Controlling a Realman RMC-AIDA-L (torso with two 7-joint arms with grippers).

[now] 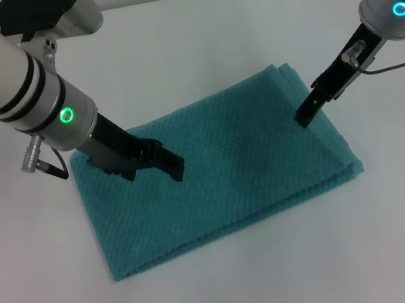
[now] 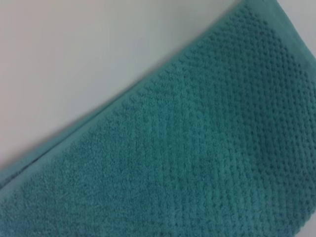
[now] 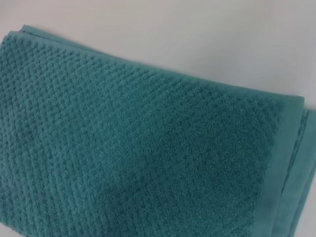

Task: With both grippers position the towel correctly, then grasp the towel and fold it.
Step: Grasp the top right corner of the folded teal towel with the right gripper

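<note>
Towel [image 1: 222, 171] is lying folded on the tabletop [image 1: 190, 36]; left hand [image 1: 175, 168] and right hand [image 1: 304, 115] are hovering over it, touching or not unclear; no grip on either.

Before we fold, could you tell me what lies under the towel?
The towel lies flat on the white table; layered edges show more towel beneath. Anything else under it is covered.

The towel [image 1: 221, 168] is teal-green all over, with a fine waffle weave of small raised bumps; a smooth plain band of the same teal runs along its edges. It lies on a plain white table [image 1: 190, 36] with no pattern. The left gripper [image 1: 163, 161] and the right gripper [image 1: 312, 107] are black. Each ends a white arm; the left arm carries black bands and a green glowing ring [image 1: 67, 115], the right arm a cyan glowing ring [image 1: 399, 8].
</note>
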